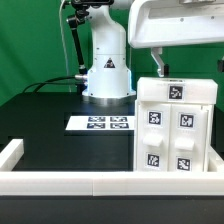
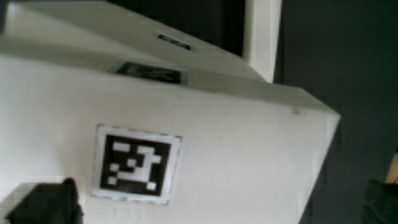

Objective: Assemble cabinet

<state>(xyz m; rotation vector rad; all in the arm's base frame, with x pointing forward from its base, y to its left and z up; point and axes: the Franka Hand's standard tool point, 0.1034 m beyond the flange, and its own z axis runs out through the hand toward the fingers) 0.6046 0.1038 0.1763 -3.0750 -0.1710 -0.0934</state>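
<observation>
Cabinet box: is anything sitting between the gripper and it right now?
Nothing visible. The gripper hangs directly above the cabinet box, with only a thin open gap between them. In the wrist view the box's tagged face fills the frame, partly covered by a gripper finger.

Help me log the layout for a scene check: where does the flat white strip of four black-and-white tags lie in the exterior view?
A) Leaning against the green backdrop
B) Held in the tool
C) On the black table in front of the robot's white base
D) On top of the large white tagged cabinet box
C: the flat white marker board lies on the black table just before the robot's white base, apart from the large white cabinet box.
</observation>
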